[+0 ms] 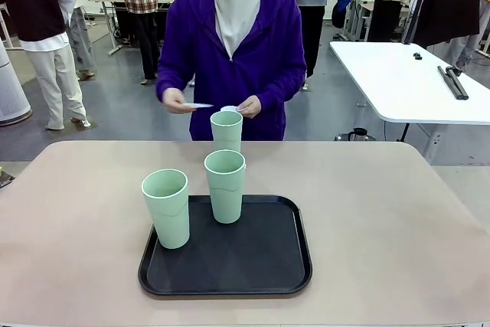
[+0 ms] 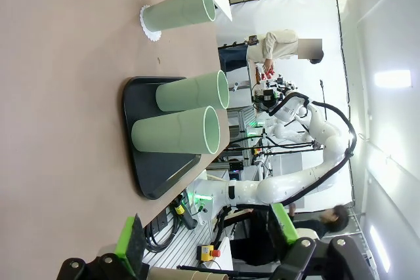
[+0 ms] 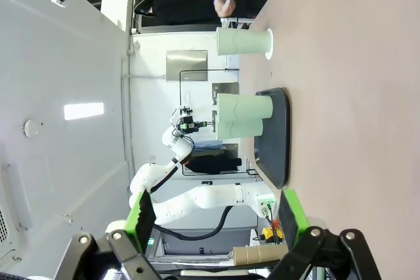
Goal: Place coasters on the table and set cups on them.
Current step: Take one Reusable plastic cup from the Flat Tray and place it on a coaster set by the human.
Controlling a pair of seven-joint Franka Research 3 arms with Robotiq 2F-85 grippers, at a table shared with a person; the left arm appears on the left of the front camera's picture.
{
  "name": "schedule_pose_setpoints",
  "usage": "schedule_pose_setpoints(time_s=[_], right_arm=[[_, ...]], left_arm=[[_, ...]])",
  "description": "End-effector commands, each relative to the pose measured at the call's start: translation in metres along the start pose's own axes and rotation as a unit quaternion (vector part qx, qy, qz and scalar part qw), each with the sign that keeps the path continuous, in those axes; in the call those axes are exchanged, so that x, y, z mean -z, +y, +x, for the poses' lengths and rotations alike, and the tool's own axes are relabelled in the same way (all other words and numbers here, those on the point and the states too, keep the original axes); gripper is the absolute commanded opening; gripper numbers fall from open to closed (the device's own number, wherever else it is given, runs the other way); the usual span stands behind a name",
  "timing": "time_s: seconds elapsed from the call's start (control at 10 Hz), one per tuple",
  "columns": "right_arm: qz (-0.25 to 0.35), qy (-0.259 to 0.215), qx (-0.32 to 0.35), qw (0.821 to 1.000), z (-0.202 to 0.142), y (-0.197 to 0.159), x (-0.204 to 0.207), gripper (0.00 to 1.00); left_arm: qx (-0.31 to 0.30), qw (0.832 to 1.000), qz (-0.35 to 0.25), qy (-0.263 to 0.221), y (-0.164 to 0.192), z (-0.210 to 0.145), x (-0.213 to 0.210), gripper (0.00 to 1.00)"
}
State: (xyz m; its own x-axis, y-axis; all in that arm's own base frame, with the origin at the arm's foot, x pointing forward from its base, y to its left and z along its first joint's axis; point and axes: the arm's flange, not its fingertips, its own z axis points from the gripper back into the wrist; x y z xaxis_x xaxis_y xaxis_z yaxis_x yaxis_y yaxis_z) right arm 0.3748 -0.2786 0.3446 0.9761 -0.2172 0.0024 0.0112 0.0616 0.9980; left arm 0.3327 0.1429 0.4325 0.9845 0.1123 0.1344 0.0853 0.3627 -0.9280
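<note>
A: As seen from the front, found one of three done: far cup (image 1: 227, 129) off the tray (image 1: 260, 262), standing on the table (image 1: 383, 220) near its far edge, just in front of the person (image 1: 230, 44).

B: Confirmed from the left wrist. Seated upright on a coaster (image 2: 150, 23), with scalloped rim poking out around the base. Logged as one set complete.

A: Found the other two, left cup (image 1: 166, 208) and middle cup (image 1: 225, 186), upright on the black tray, near each other but apart. No coaster under either.

B: Spotted two more coasters off the table: thin white disc (image 1: 200, 105) pinched in one hand (image 1: 178, 101) of the person, second disc (image 1: 229, 109) at the other hand (image 1: 249, 106). Not yet laid down.

A: Checked left gripper (image 2: 207, 240): jaws wide apart, nothing between the green pads, well back from the tray. Checked right gripper (image 3: 218, 221): likewise spread and empty, well clear of all three cups.

B: Judged remaining: lay both discs on bare tabletop, lift each tray cup, set one per disc. Roughly a third through.

A: Flagged tall tapered cups as likely to tip if gripped high. Advise a low, square grasp.
</note>
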Motion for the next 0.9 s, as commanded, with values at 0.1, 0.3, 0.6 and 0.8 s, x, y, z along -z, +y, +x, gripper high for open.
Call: schedule_pose_setpoints(time_s=[0.1, 0.3, 0.6, 0.8], right_arm=[[0.001, 0.002, -0.001, 1.000, 0.0013, 0.0008, -0.0012, 1.00], [0.001, 0.002, -0.001, 1.000, 0.0013, 0.0008, -0.0012, 1.00], [0.001, 0.002, -0.001, 1.000, 0.0013, 0.0008, -0.0012, 1.00], [0.001, 0.002, -0.001, 1.000, 0.0013, 0.0008, -0.0012, 1.00]], left_arm=[[0.008, 1.000, -0.005, 0.000, -0.0007, -0.0011, -0.0021, 1.00], [0.008, 1.000, -0.005, 0.000, -0.0007, -0.0011, -0.0021, 1.00], [0.008, 1.000, -0.005, 0.000, -0.0007, -0.0011, -0.0021, 1.00], [0.008, 1.000, -0.005, 0.000, -0.0007, -0.0011, -0.0021, 1.00]])
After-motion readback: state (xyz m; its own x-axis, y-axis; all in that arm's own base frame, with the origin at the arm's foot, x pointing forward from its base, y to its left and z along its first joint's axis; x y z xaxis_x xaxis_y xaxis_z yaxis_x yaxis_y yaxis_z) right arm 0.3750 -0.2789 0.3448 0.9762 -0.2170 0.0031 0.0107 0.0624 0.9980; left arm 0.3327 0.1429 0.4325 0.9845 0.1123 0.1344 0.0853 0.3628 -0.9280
